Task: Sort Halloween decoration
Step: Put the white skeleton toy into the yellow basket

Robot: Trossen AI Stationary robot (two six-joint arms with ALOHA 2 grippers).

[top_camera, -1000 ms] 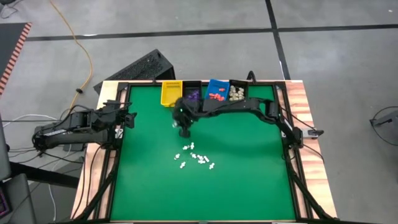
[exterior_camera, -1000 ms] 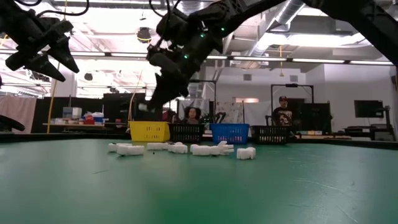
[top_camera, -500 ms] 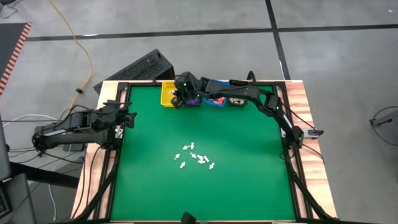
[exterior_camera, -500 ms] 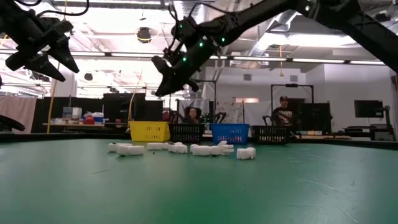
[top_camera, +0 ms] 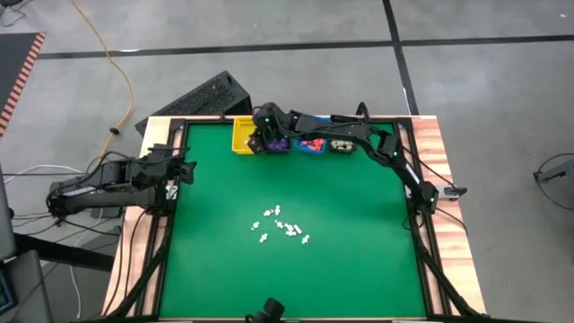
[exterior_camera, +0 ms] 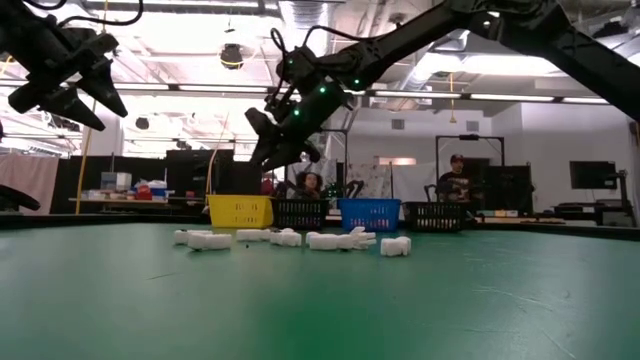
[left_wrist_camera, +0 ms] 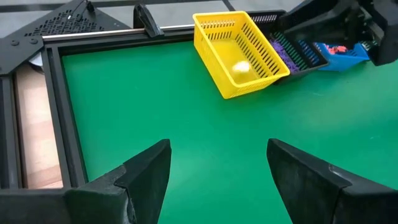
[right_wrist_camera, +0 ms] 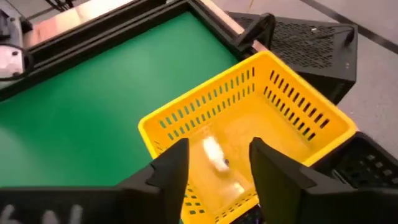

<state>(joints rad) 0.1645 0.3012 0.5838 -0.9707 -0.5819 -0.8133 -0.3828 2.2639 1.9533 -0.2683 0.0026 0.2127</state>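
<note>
the halloween decoration (top_camera: 280, 225) is a loose scatter of tiny white figurines near the middle of the green surface (top_camera: 359, 260), with one white piece (right_wrist_camera: 213, 153) blurred just above the floor of the yellow bin (top_camera: 244, 135), which stands at about eleven o'clock on the far edge. beside it sit a black bin (top_camera: 277, 141) with purple pieces, a blue bin (top_camera: 309, 144) with orange-red ones, and another black bin (top_camera: 341, 142) with cream ones.

judging by size, the pieces look very light, stiff and smooth, likely to skid or tip when nudged; a pinch across the middle of one body, taken from above, seems safest.

the right end effector (right_wrist_camera: 214, 165) hangs over the yellow bin with its fingers parted and nothing between them; the white piece lies below the gap. the left end effector (left_wrist_camera: 217, 171) waits at nine o'clock, above the surface's edge, fingers spread wide and empty.
</note>
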